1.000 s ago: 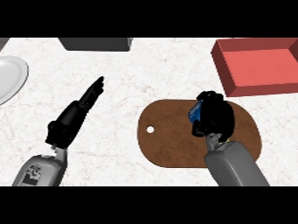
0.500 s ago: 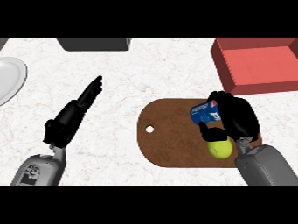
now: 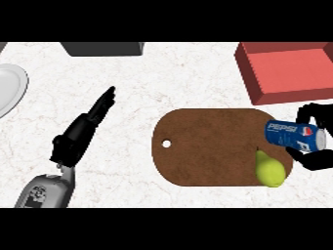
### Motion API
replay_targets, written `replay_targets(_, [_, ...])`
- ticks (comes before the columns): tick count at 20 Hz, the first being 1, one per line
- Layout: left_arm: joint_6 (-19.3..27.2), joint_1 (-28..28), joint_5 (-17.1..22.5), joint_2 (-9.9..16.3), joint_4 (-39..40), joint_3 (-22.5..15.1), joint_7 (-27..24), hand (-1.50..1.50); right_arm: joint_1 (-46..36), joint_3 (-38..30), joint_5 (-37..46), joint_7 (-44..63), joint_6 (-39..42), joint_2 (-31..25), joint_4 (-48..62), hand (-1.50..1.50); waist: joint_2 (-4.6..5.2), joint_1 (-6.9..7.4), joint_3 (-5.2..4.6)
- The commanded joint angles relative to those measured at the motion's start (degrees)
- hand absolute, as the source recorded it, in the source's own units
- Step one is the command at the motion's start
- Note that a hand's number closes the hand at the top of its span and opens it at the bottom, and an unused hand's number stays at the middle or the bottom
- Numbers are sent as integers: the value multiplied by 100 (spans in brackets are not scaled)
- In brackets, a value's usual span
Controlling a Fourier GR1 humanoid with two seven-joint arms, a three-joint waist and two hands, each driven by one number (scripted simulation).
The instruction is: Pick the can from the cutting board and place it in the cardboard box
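Blue can w/ white logo, on its side | R hand fingers curled round it, by board edge | L hand fingers straight

Text on can: the blue can carries the word "PEPSI" in white capital letters along its side, reading roughly left to right as the can lies tilted.
Smaller print on can: a few white marks near its right end, too small to read.
Left forearm: a dark patch of markings, not legible.
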Motion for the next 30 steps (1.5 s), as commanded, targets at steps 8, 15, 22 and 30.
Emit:
replay_targets(8, [94,155,-182,-125,-203,-68,92,0,955,-2232,-2456,-1015,1183,-812,-1592,150,-32,-73,-4])
replay_targets(15, [-231,134,9,-33,-494,72,307,0,657,-3139,-3203,192,1992,-777,-1912,150,3,64,-3])
replay_targets(22, [-183,-197,-180,-214,-2,114,164,0,-849,-2764,-2640,631,1671,-991,-604,150,30,148,-3])
replay_targets(30, [-180,80,-370,-304,-378,-53,156,0,-2442,-2203,-2407,613,1635,-998,1154,150,38,232,-2])
